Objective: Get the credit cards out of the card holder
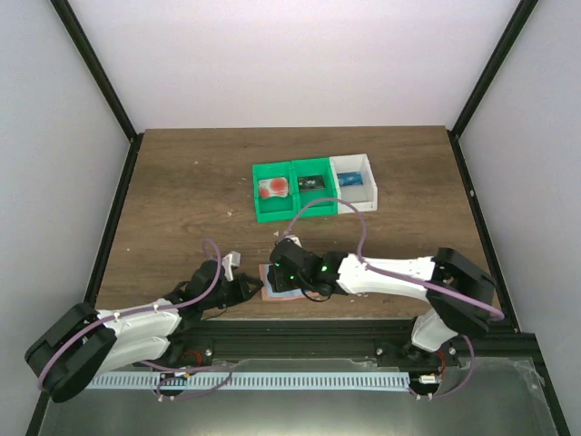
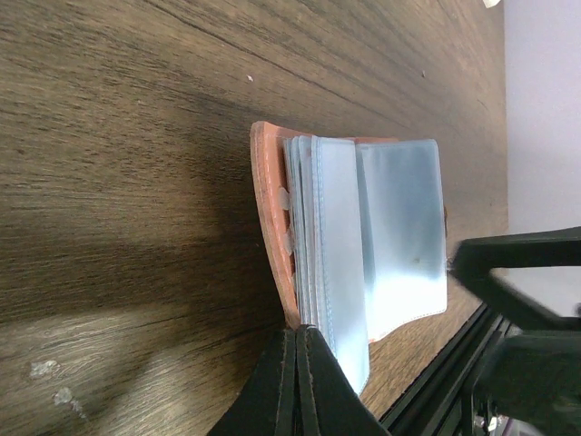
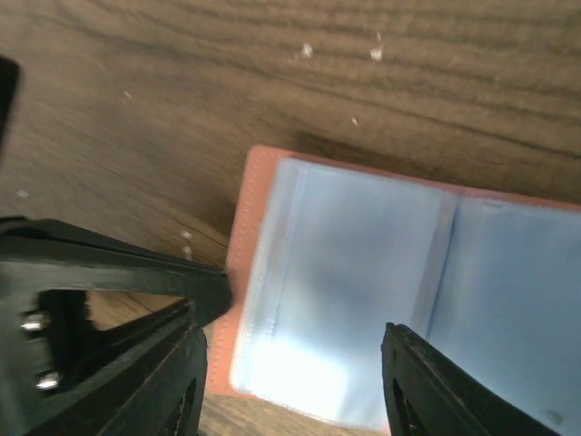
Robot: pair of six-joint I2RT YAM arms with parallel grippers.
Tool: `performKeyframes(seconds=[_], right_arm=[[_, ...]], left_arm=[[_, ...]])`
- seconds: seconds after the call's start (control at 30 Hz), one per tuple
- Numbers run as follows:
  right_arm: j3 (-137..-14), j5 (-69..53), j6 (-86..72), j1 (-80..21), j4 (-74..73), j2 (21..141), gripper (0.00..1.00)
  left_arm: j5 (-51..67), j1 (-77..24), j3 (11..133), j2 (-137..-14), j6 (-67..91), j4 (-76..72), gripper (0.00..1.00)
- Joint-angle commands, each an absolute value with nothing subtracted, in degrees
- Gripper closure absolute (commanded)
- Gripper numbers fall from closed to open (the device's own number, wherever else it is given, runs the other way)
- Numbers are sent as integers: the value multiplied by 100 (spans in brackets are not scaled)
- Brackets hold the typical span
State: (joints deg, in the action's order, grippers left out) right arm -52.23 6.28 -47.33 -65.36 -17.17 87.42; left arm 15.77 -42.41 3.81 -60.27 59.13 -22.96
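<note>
Left wrist view: left gripper (image 2: pixel 296 350) clamped on the salmon edge of the card holder (image 2: pixel 363 236); right gripper (image 3: pixel 295 343), jaws apart, hangs over its blue-grey pockets (image 3: pixel 363 272).

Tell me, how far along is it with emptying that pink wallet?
Done: three cards lie in the bins: a pale one with a red blot and a dark one in the green bins, a blue one in the white bin. In hand: the card holder lies open, the left pincer shut on its rim, the right pincer open over its blue-grey pockets. Left: any cards still inside; none show.
</note>
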Motion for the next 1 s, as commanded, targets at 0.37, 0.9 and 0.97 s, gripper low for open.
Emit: performKeyframes(seconds=[0.37,0.9,0.97], right_arm=[[-5520,462,-4655,-6645,-1537,9697,41],[-5491,1247,-4863,-6645,-2303,9671,43],[-5459,1309,-4869,-6645,-2352,9584,43]], left_arm=[[1625,-4266,368,-6038,5853,-2348,100],[1585,-4263,325,-5992,5845,-2329,100],[1583,-4265,317,-5995,5845,-2327,100]])
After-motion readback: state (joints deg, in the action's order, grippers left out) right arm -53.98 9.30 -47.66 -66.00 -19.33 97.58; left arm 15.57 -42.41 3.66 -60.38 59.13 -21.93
